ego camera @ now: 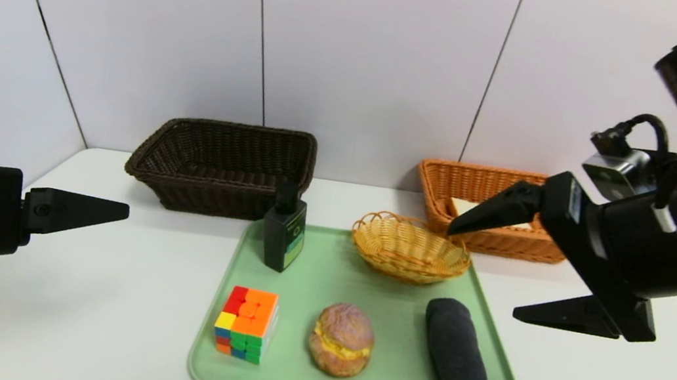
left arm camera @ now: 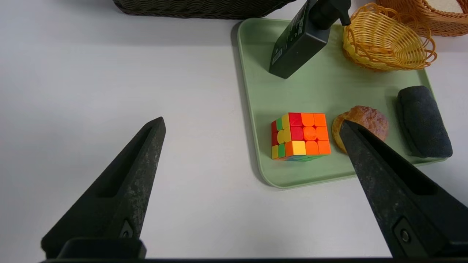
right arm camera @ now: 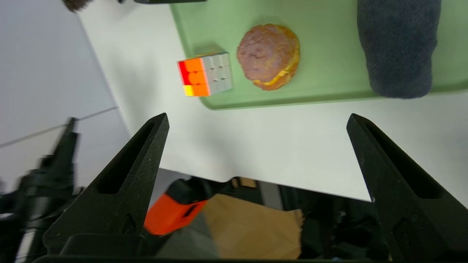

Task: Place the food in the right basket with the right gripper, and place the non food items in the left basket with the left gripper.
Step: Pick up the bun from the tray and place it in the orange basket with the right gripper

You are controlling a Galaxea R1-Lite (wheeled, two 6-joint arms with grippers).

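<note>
Right claw (ego camera: 481, 266) spread wide, empty, raised over the table's right side near the orange-tan basket (ego camera: 445, 182), which holds 1 bread slice (ego camera: 463, 205). Left claw (left arm camera: 252, 126) apart, empty, at left. Bun (ego camera: 341, 339), puzzle cube (ego camera: 245, 323), bottle (ego camera: 283, 232), rolled cloth (ego camera: 458, 355) on green tray (ego camera: 314, 266); dark brown basket (ego camera: 223, 164) behind.

Smooth matte white table (ego camera: 95, 315) fills the lower part of the head view, lit evenly from above, soft shadows only. Pale grey-white panelled wall (ego camera: 370, 55) runs straight along the table's far edge, split by thin dark seams (ego camera: 262, 33), some slanted in the head view. In the right wrist view the table's near edge (right arm camera: 278, 182) ends and a dark space shows beneath it. There sits a flat tan cardboard-like or wooden surface (right arm camera: 252, 230); cannot tell which. A light grey wall or floor panel with a thin dark seam (right arm camera: 47, 91) lies off the table's side.
</note>
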